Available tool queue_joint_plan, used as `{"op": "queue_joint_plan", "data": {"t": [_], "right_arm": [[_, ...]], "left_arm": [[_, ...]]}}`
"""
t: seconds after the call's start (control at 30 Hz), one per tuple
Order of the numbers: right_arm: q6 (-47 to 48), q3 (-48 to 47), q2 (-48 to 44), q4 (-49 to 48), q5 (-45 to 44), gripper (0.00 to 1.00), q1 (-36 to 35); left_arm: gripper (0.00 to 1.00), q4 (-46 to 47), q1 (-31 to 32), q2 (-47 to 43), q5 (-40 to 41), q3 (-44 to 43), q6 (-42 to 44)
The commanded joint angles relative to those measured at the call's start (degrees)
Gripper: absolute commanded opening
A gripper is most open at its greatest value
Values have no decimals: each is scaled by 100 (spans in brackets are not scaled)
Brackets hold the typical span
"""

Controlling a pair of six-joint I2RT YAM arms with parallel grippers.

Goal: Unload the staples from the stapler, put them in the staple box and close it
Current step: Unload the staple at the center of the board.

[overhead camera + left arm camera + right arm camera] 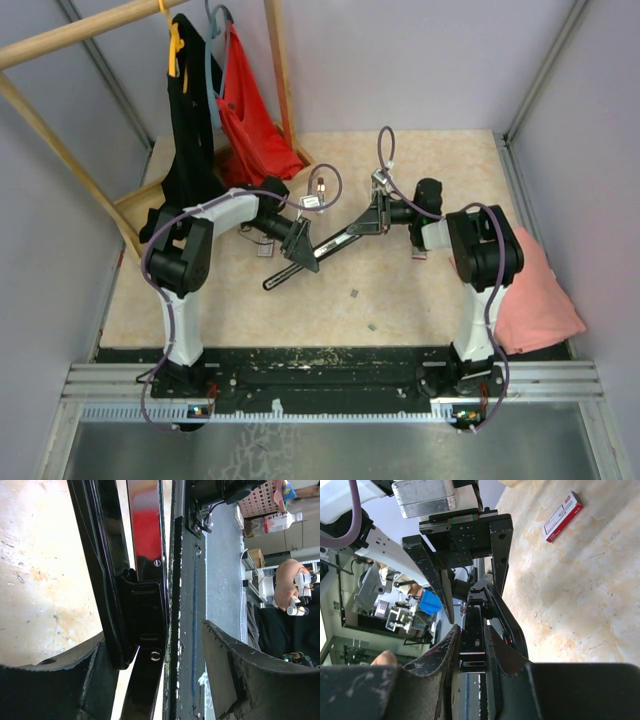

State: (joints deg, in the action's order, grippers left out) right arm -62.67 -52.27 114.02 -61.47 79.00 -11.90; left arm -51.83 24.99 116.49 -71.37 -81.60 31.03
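A black stapler [335, 238] is held opened out above the table, between both arms. My right gripper [376, 217] is shut on one end of it; in the right wrist view both fingers press on the black bar [475, 625] at the gripper's [472, 640] middle. My left gripper [300, 245] is open around the other part. In the left wrist view the stapler [145, 605] lies against one finger [75, 680], and a gap separates it from the other finger [240, 680]. Two tiny grey staple fragments [354, 293] [371, 326] lie on the table below the stapler.
A small flat box with a red label [562, 516] lies on the table near the left arm. A wooden rack with a black garment [192, 110] and a red one [252, 120] stands at the back left. A pink cloth [535, 290] lies at the right edge.
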Motion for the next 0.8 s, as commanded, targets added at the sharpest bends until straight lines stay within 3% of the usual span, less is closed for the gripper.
{"op": "queue_joint_plan", "data": {"t": [0.0,0.63,0.77], "right_arm": [[81,5,-429,-486,-43,0,-32],[-264,88,-480,-1109,-43,0,-83],[-267,94,-488,-1138,-50,0,-80]], "left_arm": [[68,-195,32,108,-447,-201,137],[70,102,47,226,-72,-176,-281],[62,112,51,226,-77,-174,-282]]}}
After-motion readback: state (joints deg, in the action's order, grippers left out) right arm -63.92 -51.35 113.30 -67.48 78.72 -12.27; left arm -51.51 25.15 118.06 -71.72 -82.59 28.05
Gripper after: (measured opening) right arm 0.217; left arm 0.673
